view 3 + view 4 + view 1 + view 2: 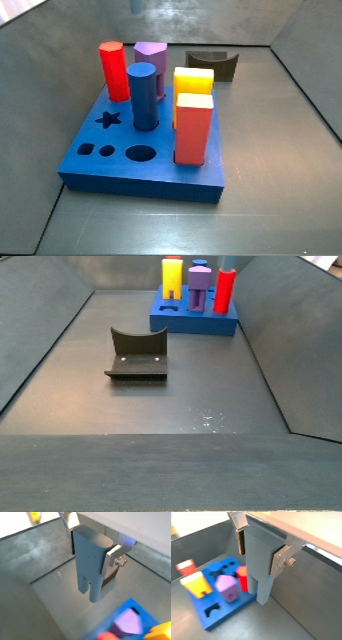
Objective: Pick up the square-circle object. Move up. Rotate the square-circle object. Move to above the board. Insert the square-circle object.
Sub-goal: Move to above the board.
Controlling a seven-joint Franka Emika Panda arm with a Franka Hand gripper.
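1. The board, a thick bright-blue slab, lies on the grey floor; small square, small round and large round holes sit open along its near edge in a side view, the star hole in the row behind.
2. The square-circle object, a tall pale grey-blue block, hangs upright with its two narrow legs pointing down, off the floor and beside the board in both wrist views.
3. A red-orange rectangular block, yellow block, red cylinder, dark blue cylinder and purple peg stand in the board.
4. The fixture stands apart from the board.
5. The gripper clamps the object's upper part between its silver fingers.
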